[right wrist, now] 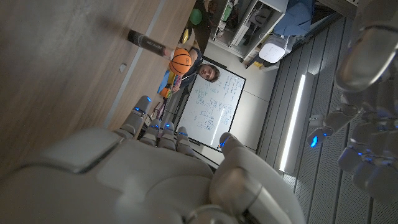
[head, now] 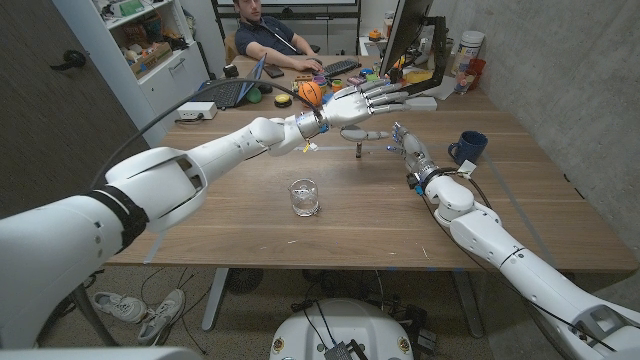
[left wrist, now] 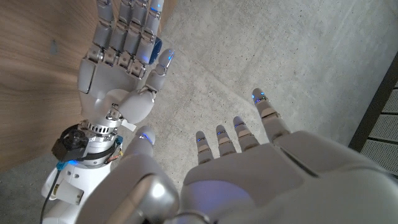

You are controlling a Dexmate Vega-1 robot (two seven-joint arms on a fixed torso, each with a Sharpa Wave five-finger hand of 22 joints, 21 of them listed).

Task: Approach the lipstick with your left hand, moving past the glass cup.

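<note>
Lipstick: slim upright tube beyond the glass cup, just below the left hand, whose fingers are spread and empty. Likely light, rigid, slick, easily toppled; pinch mid-barrel. Right hand, beside lipstick: fingers extended, empty.

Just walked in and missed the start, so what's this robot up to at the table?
The robot is reaching its left hand out over the wooden table, fingers spread and holding nothing. It has already gone beyond the glass cup, which stands upright nearer the robot, and hovers above a small upright lipstick. The right hand waits above the table beside a dark blue mug. A person sits at a desk behind.
</note>
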